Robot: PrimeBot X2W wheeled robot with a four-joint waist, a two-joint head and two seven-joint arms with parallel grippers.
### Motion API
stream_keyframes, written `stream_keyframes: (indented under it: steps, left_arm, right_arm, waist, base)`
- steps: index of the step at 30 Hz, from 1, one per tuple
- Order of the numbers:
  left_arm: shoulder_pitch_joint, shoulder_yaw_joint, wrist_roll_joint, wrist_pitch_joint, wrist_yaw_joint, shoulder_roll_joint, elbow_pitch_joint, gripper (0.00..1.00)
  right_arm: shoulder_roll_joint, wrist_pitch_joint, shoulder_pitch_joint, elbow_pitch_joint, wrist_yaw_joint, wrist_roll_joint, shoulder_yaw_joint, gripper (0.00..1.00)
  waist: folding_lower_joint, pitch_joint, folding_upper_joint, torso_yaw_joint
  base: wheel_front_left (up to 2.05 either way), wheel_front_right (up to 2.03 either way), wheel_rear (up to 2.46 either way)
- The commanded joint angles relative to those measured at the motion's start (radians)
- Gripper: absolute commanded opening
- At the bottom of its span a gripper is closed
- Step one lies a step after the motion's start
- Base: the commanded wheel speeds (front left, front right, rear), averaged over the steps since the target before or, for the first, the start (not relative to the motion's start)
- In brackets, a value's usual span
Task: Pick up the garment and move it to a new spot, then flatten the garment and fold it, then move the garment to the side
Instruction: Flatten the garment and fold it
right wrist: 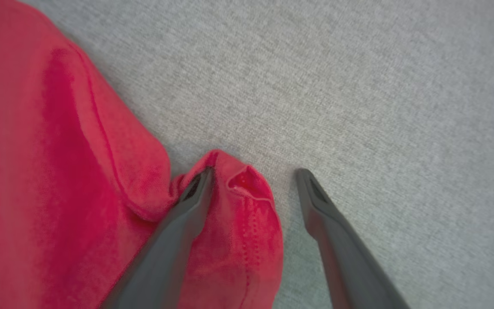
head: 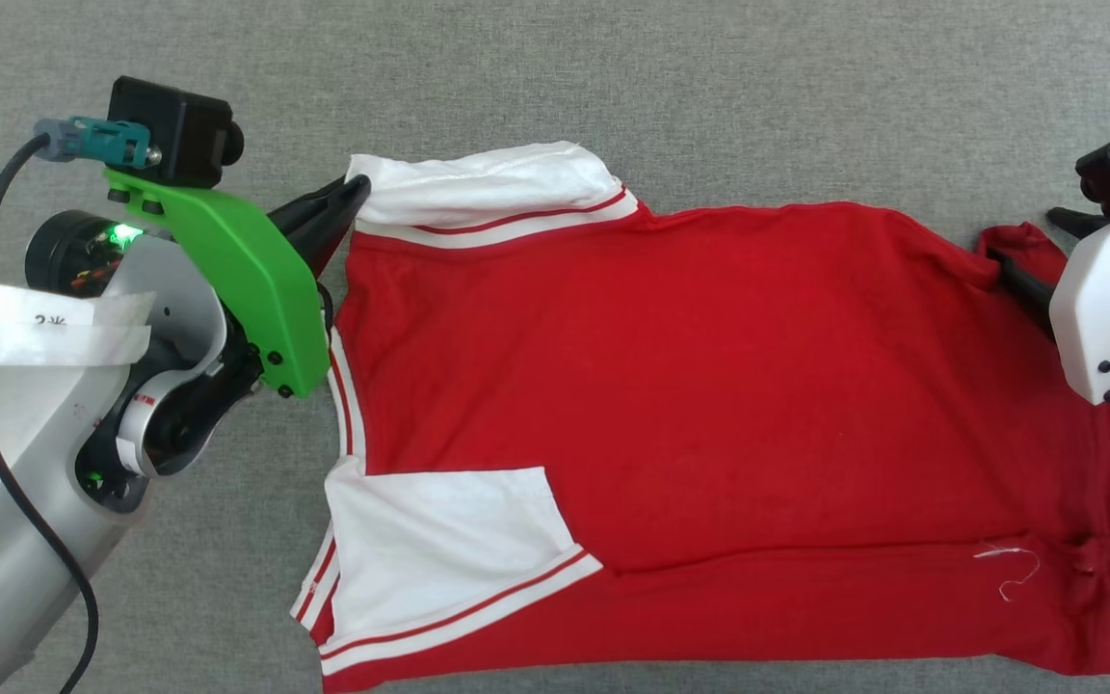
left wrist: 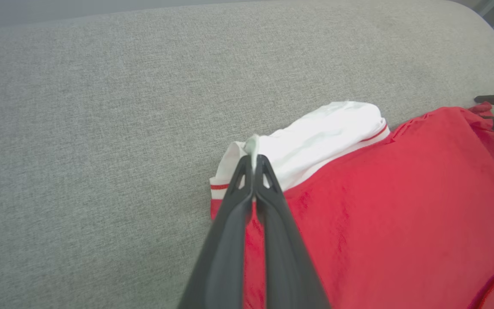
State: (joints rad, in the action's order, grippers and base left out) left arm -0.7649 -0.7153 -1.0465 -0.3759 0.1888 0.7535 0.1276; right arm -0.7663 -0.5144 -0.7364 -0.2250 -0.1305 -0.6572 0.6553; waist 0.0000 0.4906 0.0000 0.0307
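On the grey fabric surface [head: 613, 77], your left gripper [left wrist: 254, 161] pinches the limp garment [head: 709, 386] by its upper-left white sleeve; your right gripper [right wrist: 255, 171] gapes, so take the bunched red corner.

Light bright, even, diffuse from above; no glare. Head view sharp. Faint soft shadows at garment [head: 709, 386] edges. R wrist view soft/blurred, red oversat., weave detail lost. L wrist view: far counter [left wrist: 101, 107] edge bowed by wide-angle lens, far-left corner dim.
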Motion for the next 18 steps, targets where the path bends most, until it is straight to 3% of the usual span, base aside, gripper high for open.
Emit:
stream_keyframes:
  steps: [1,2,8,18]
  left_arm:
    - [0.0,0.002,0.006,0.01,-0.005,-0.004,-0.008,0.0]
    - [-0.002,0.001,0.007,0.012,-0.007,-0.005,-0.014,0.0]
    - [0.003,0.007,0.002,0.036,-0.015,-0.017,-0.056,0.0]
    - [0.05,0.007,-0.018,0.083,-0.038,-0.031,-0.137,0.0]
  right_arm:
    - [0.012,0.0,0.009,-0.019,0.0,-0.01,0.033,0.21]
    - [0.01,0.006,0.007,-0.025,0.0,-0.018,0.042,0.0]
    - [0.016,0.072,0.004,-0.083,0.0,-0.072,0.017,0.0]
    - [0.077,0.217,0.061,-0.184,0.0,-0.182,-0.117,0.0]
  waist:
    - [0.0,0.004,0.0,0.003]
    - [0.0,0.004,0.0,0.005]
    - [0.0,-0.017,0.0,0.005]
    - [0.0,-0.121,0.0,-0.014]
  base:
    - [0.0,0.0,0.0]
    - [0.0,0.0,0.0]
    - [0.0,0.0,0.0]
    - [0.0,0.0,0.0]
